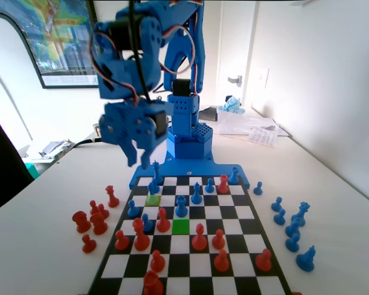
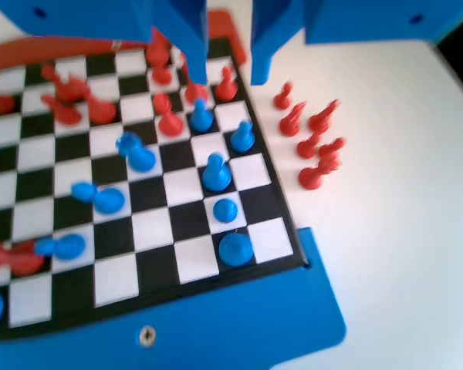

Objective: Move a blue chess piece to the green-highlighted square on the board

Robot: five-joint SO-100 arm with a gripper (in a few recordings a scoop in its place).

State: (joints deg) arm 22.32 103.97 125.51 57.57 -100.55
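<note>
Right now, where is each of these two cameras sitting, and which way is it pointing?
Fixed view: it sits low at the end of the board opposite the blue arm and looks along it at the arm, whose hand hangs open above the far squares.
Wrist view: it rides on the arm and looks down at the board's near right corner, with the hand at the top edge.
Shared: the same board, the blue and red pieces, and the red pieces off the board.

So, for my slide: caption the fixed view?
Blue arm's open tool hovers above the board near the green-highlighted square.
</note>
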